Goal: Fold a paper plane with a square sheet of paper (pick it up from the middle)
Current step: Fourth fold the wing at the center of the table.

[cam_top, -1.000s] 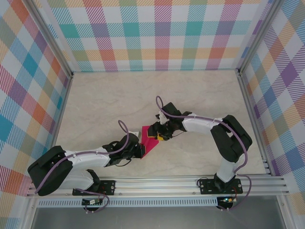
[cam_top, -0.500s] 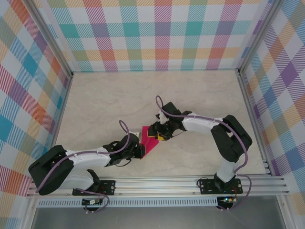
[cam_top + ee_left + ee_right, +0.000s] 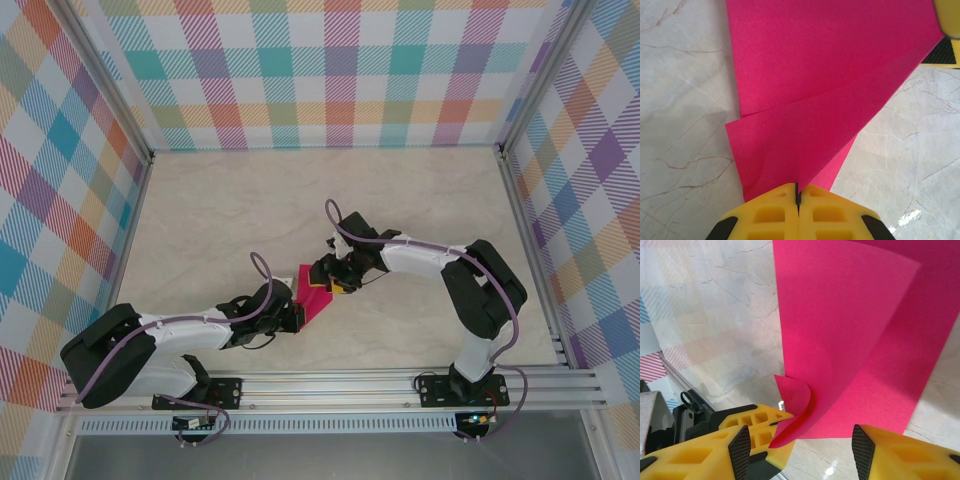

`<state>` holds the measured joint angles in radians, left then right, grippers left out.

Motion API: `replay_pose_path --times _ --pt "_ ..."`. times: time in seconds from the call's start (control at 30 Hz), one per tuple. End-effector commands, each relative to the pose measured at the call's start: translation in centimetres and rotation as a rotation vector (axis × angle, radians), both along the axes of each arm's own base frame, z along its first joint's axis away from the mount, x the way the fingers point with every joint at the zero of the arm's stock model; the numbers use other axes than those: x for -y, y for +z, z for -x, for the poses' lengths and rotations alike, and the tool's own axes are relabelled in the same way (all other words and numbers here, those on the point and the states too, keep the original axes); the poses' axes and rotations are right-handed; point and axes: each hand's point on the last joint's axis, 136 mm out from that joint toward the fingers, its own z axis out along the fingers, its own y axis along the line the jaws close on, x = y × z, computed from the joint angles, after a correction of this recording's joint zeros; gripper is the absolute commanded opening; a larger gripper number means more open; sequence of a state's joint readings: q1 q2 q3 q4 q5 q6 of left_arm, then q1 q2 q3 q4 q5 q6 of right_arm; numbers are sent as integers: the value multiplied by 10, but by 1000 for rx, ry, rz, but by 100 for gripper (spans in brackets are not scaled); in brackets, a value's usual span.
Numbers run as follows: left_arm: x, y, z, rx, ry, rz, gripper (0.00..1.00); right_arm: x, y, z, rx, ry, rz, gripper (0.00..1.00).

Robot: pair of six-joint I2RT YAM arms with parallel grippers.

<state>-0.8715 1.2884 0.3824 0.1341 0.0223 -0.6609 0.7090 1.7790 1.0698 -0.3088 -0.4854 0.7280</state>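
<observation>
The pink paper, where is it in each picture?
Top external: pink paper in the middle of the table, between the two arms.
Left wrist: pink paper across the upper middle, pinched by the closed left fingers at the bottom.
Right wrist: pink paper upper right, curled corner by the open right fingers.
Shared landmark: marbled table.

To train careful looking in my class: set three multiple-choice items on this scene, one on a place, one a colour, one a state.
1. Where is the paper? A at the back wall; B between the left gripper and the right gripper; C on the rail.
2. Its colour? A magenta-pink; B blue; C white.
3. The left gripper is: A wide open; B lifted clear; C shut on the paper.
Key: B, both arms meet at it; A, pink in every view; C, its jaws pinch the edge.
</observation>
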Motion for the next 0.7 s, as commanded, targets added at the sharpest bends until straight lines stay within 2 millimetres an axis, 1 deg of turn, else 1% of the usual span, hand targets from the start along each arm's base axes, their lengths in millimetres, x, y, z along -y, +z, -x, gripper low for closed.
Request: replay_pose_path --times 0.0,0.2,0.47,0.6,0.67 --pt "1 1 -2 -2 -15 -9 1 4 8 2 23 -5 13 59" --pt "-1 -2 0 -6 -14 -21 0 2 12 3 21 -3 3 61" --pt "-1 0 -2 3 -23 -33 0 -2 17 0 -14 -14 12 62" --pt "-2 2 -2 17 -26 -39 1 0 15 -1 -44 -29 58 61" --pt "-2 4 -2 19 -33 -41 1 -3 15 -2 -51 -27 53 61"
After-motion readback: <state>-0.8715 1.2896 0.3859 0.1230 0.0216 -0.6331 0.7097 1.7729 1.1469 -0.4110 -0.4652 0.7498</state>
